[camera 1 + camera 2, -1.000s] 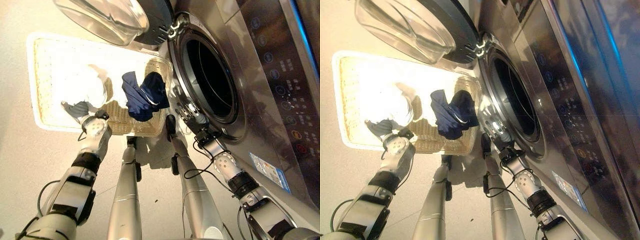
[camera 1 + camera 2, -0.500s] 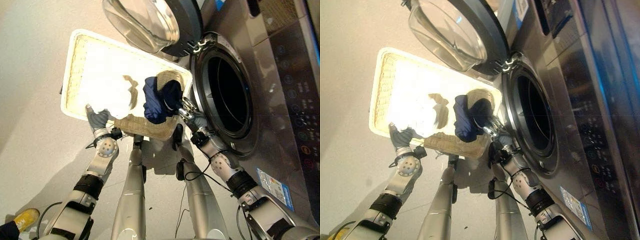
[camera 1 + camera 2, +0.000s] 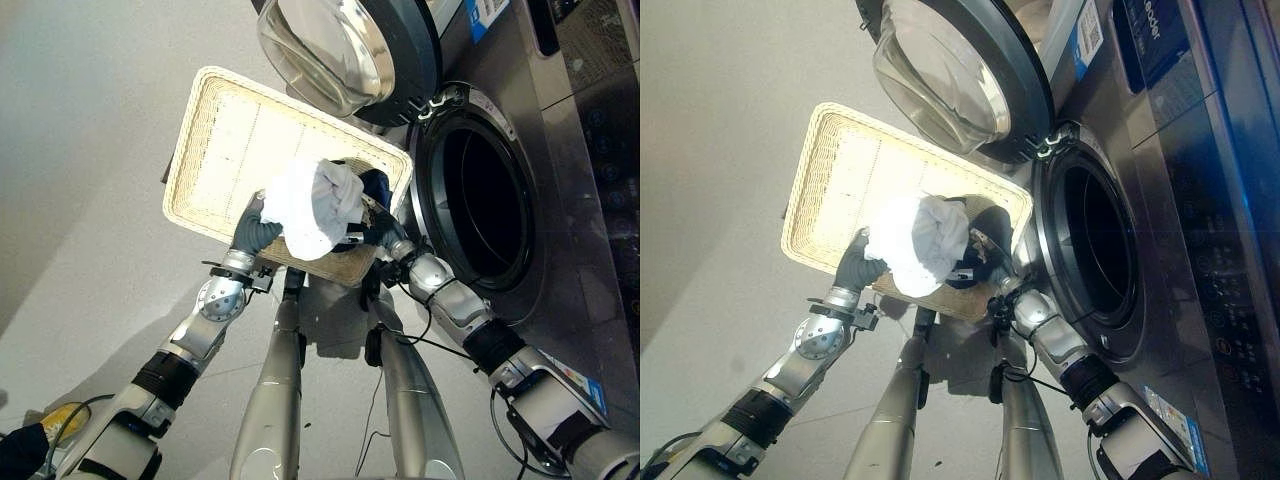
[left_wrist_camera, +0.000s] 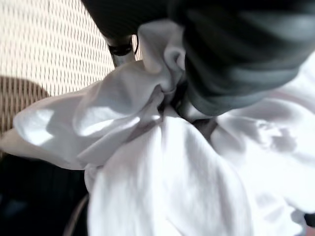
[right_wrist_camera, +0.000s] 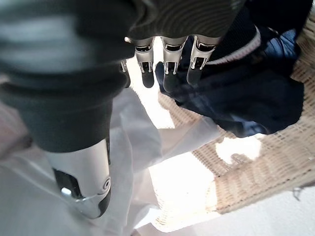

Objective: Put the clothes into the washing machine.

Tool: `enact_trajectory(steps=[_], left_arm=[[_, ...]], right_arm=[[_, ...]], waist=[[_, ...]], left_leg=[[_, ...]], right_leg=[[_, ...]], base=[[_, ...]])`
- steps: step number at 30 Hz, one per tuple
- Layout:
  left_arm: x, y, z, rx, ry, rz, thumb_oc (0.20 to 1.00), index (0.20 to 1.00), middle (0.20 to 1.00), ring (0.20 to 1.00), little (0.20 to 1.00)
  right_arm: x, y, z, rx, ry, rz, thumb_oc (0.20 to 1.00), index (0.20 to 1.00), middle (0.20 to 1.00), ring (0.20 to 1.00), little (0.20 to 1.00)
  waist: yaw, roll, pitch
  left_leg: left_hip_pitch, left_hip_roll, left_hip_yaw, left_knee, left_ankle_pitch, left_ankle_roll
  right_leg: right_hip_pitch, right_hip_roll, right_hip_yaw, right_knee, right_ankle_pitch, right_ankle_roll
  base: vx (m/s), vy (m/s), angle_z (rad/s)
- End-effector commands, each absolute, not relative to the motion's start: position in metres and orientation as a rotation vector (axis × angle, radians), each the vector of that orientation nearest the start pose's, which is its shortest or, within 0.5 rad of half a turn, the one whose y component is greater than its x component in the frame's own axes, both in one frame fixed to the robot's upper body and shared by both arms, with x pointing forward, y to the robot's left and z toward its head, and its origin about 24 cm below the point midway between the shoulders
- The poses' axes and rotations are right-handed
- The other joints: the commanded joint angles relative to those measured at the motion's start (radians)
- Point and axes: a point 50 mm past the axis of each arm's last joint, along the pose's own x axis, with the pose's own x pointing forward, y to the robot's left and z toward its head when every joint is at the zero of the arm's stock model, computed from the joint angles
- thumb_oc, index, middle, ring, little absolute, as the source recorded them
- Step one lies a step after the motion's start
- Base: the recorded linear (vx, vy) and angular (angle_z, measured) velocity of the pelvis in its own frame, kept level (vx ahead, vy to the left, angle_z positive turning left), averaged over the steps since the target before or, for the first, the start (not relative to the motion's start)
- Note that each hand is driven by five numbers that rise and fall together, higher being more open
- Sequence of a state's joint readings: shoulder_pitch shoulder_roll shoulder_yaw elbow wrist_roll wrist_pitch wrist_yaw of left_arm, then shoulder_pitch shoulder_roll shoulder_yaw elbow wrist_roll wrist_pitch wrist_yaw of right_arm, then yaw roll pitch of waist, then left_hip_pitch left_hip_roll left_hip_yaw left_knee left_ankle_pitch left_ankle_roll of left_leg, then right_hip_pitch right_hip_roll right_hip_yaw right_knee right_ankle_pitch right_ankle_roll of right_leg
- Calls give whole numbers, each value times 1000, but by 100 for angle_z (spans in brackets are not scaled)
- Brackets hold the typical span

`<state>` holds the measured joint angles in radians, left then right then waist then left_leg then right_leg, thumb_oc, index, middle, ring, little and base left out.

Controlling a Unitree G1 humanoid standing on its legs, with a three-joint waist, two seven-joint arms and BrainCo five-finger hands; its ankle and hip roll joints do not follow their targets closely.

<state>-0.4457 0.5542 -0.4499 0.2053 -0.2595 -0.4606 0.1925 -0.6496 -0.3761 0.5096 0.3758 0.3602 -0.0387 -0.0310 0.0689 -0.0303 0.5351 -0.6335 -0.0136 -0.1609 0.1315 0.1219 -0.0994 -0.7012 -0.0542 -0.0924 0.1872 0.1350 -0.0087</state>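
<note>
The left hand [image 3: 252,228] is clenched on a white garment [image 3: 312,205], holding it bunched over the near end of the basket [image 3: 225,140]. A navy garment [image 5: 246,93] lies in the basket beside it, with the right hand [image 5: 167,59] above it, fingers straight. At right, the washer [image 3: 560,200] stands with its door [image 3: 350,50] open
</note>
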Motion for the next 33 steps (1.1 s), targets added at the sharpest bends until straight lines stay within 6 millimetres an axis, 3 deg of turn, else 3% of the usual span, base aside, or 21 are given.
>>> enact_trajectory(steps=[1,8,15,19,25,33], left_arm=[[289,123,180,138,-797,-399,200,200,200,200,200],[281,102,185,147,-800,-557,200,200,200,200,200],[282,92,175,186,-739,-587,200,200,200,200,200],[286,90,165,236,-694,-549,200,200,200,200,200],[295,108,159,228,-675,-366,200,200,200,200,200],[296,141,176,103,-805,-45,200,200,200,200,200]], right_arm=[[341,-89,132,-278,-237,471,1000,1000,1000,1000,1000],[341,-85,131,-203,-196,501,1000,1000,1000,1000,1000],[325,-62,116,138,-32,708,1000,1000,1000,1000,1000],[313,-49,109,226,28,818,1000,1000,1000,1000,1000],[309,-52,108,66,28,926,1000,1000,1000,1000,1000],[327,-82,112,-120,1,738,1000,1000,1000,1000,1000]], waist=[[-23,71,-15],[-38,84,-15],[-51,82,-15],[-61,74,-15],[-62,60,-15],[-49,40,-15]], left_leg=[[7,-83,69,-48,59,75],[25,-83,84,-73,58,80],[32,-82,94,-87,63,82],[35,-77,105,-94,67,80],[35,-72,114,-100,72,75],[35,-78,100,-78,65,72]], right_leg=[[59,16,-16,-25,9,61],[63,8,-2,-53,30,70],[63,3,9,-78,51,77],[64,3,12,-93,62,78],[66,5,4,-114,76,79],[73,9,-3,-105,65,70]], base=[[0,0,0],[4,20,-2],[3,8,-4],[5,6,-8],[8,-29,-11],[17,-75,-2]])
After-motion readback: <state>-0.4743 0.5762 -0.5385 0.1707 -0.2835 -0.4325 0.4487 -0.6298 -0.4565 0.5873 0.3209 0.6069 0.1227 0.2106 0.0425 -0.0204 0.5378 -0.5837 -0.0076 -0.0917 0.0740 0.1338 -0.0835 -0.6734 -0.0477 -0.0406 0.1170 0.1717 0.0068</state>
